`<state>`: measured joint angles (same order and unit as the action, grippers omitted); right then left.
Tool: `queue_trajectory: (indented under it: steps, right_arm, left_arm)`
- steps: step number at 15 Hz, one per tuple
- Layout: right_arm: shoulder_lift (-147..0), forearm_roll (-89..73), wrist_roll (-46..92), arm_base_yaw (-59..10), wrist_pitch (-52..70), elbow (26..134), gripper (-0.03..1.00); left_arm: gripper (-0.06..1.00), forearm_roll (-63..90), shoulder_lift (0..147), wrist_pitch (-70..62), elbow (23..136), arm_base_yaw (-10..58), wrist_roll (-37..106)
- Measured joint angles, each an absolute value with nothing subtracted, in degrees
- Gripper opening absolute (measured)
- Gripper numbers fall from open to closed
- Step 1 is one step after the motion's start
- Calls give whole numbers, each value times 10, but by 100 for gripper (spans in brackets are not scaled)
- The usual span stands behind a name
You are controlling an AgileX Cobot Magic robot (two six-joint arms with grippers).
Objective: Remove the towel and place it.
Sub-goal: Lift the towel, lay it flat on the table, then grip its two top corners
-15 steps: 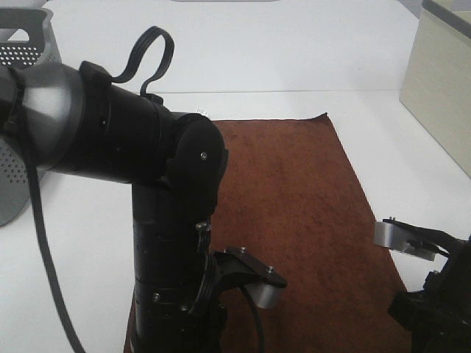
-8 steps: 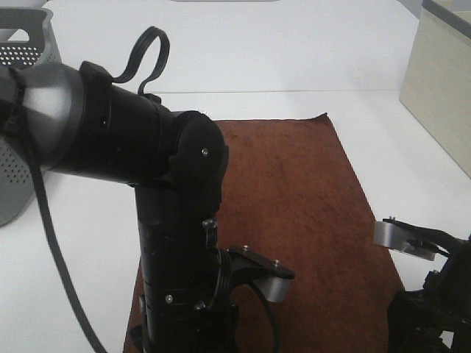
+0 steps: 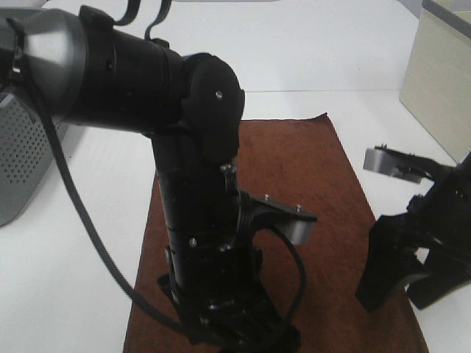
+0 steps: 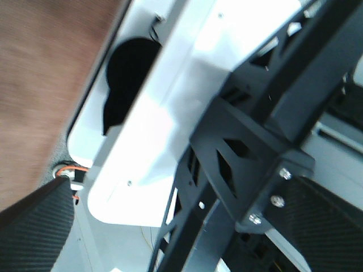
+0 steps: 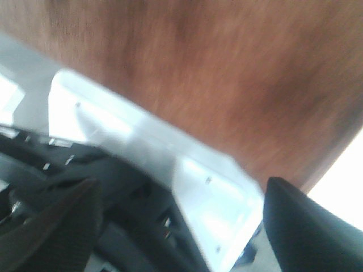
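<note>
One towel (image 3: pixel 316 176) flat on one table (image 3: pixel 309 59); left gripper (image 4: pixel 181 226) and right gripper (image 3: pixel 397 294) both spread, empty.

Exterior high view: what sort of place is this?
Probably a robot test bench: a black robot arm over a plain white table, a reddish-brown towel lying flat, a grey perforated basket.

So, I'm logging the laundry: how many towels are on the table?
1: the towel lies spread flat on the white table, partly under the left arm, the right arm at its right edge. More could hide behind the arms.
</note>
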<state>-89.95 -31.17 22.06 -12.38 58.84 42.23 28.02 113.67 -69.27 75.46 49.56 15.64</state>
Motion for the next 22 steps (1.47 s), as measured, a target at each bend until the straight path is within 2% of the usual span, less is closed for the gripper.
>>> queue_trajectory:
  steps: [3, 5, 8, 13, 17, 22]
  right_arm:
    - [-895, -270, 190, -120, 576, 513, 76]
    - [-917, -276, 185, -87, 578, 592, 76]
    - [-1001, -305, 194, -7, 600, 751, 76]
    - [-1204, -296, 202, -1, 691, 1020, 76]
    - [-1364, -291, 203, 1, 694, 1213, 78]
    - [-1468, -291, 203, 1, 697, 1315, 82]
  left_arm:
    - [93, 245, 1121, -693, 784, 414, 152]
    - [93, 234, 1120, -693, 817, 344, 153]
    - [93, 231, 1126, -659, 881, 241, 153]
    - [93, 243, 1238, -640, 1021, 119, 153]
    - [93, 268, 1375, -641, 1183, 96, 153]
    - [93, 269, 1493, -645, 1319, 96, 140]
